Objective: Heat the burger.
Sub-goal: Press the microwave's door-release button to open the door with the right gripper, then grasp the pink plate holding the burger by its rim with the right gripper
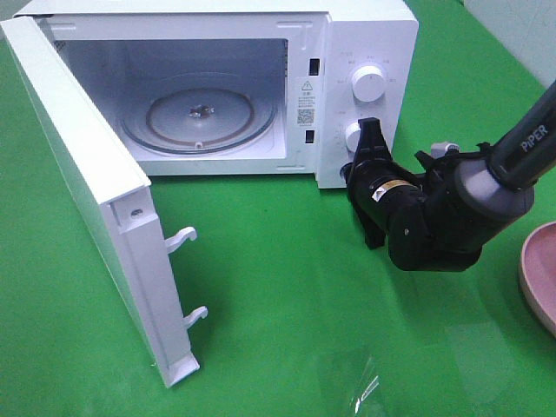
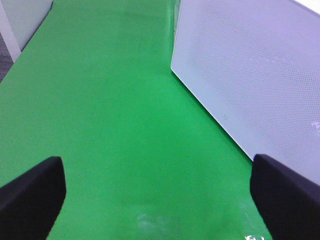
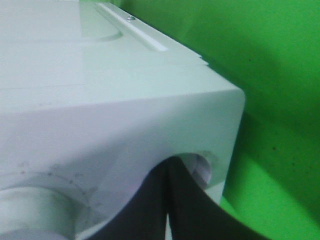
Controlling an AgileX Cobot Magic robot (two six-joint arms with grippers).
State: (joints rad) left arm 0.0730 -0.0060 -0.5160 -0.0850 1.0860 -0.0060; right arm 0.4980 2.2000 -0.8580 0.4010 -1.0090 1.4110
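While the microwave point(image 1: 217, 87) stands open | right pincer point(image 1: 369, 129) clenched on nothing, tips just beside its lower knob point(image 1: 353, 136) | left pincer point(image 2: 155, 170) released above the table point(image 2: 115, 100) | burger in no view, place unknown

Microwave point(image 1: 373, 52) is plain white, its door point(image 2: 250, 75) has a fine dotted mesh pattern, table's point(image 1: 278, 287) bright green, plate's point(image 1: 540, 261) dusty pink, right gripper's point(image 1: 369, 130) black.

You have one microwave point(image 1: 365, 35), two knobs point(image 1: 367, 84) on it, one glass turntable point(image 1: 230, 113), two door hooks point(image 1: 181, 236), one pink plate point(image 1: 540, 269).
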